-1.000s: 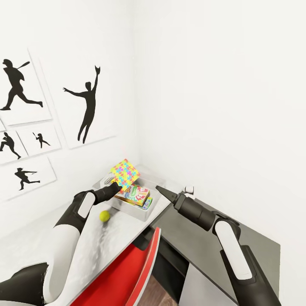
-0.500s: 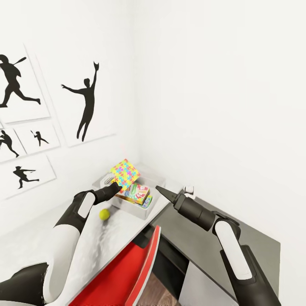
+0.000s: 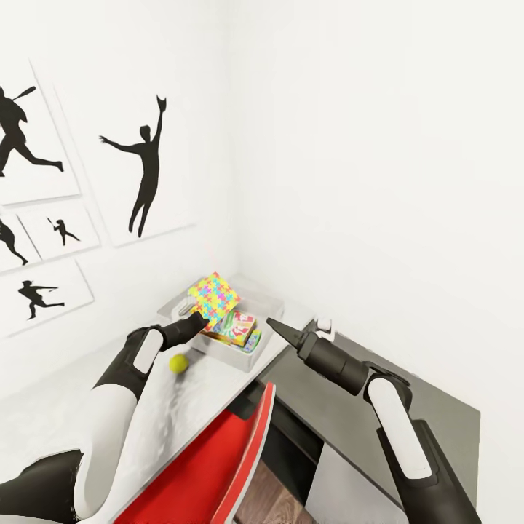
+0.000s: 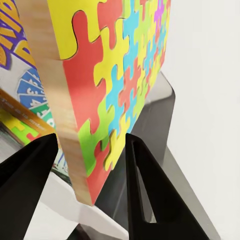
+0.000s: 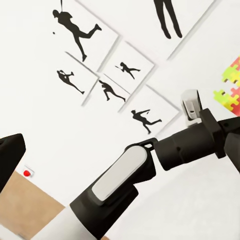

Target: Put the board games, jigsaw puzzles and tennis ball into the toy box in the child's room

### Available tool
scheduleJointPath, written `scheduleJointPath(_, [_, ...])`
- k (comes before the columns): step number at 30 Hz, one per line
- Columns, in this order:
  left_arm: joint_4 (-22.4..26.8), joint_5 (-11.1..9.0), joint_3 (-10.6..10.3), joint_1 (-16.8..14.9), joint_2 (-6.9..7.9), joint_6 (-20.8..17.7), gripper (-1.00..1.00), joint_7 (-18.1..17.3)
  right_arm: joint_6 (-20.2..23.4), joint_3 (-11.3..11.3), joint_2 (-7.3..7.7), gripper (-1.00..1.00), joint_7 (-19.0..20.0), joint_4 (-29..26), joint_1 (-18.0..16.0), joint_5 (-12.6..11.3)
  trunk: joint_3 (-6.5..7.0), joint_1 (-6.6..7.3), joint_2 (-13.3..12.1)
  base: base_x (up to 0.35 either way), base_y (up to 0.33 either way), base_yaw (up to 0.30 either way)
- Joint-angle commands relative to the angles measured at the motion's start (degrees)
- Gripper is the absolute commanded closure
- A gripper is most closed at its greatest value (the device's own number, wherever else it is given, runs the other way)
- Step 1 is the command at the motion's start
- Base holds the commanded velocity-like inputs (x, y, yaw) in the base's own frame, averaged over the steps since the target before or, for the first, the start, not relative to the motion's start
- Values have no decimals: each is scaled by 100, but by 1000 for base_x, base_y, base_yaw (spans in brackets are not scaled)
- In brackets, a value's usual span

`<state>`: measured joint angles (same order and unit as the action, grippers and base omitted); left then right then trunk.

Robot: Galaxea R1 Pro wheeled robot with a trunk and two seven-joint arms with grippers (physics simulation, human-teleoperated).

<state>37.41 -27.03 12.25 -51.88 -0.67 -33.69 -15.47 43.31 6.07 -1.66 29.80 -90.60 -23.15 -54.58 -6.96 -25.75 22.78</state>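
My left gripper (image 3: pixel 198 320) is shut on a jigsaw puzzle (image 3: pixel 215 297), a mosaic square held tilted above the near left part of the toy box (image 3: pixel 244 360). The left wrist view shows the puzzle (image 4: pixel 115 85) up close, clamped between the two black fingers (image 4: pixel 25 180). Flat game boxes (image 3: pixel 236 325) lie inside the light grey bin. The tennis ball (image 3: pixel 178 362) rests on the table (image 3: pixel 167 415) just short of the box, below my left wrist. My right gripper (image 3: pixel 280 327) hovers open and empty to the right of the box. The bed is out of view.
The toy box sits in the room's corner, with white walls close behind it. A red chair back (image 3: pixel 225 466) stands at the table's near edge. A lower dark grey unit (image 3: pixel 407 407) lies under my right arm. Sports-silhouette pictures (image 3: pixel 145 167) hang on the left wall.
The whole view has shifted a little. The toy box and ball now sit slightly higher in the picture, closer under the held puzzle. Both grippers keep their states.
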Motion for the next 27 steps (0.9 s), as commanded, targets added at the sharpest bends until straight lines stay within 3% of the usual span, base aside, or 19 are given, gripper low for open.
scheduleJointPath(1, [3,-16,42,-6,-6,-45,100,-21,34,-4,-8,-100,-1,-1,-6,-18,-22,-3,13,0,0,0])
scheduleJointPath(8, [6,-10,61,-68,-16,-17,100,18,25,142,-10,-100,-9,-1,-6,-13,-87,-3,13,0,0,0])
scheduleJointPath(15, [-58,0,60,-391,-47,19,100,54,20,152,-10,-100,-10,-1,-6,-15,-153,-3,13,0,0,0])
scheduleJointPath(27, [-75,-4,38,-428,-82,345,100,362,27,130,-1,-100,2,-1,-6,-18,-265,-3,13,0,0,0])
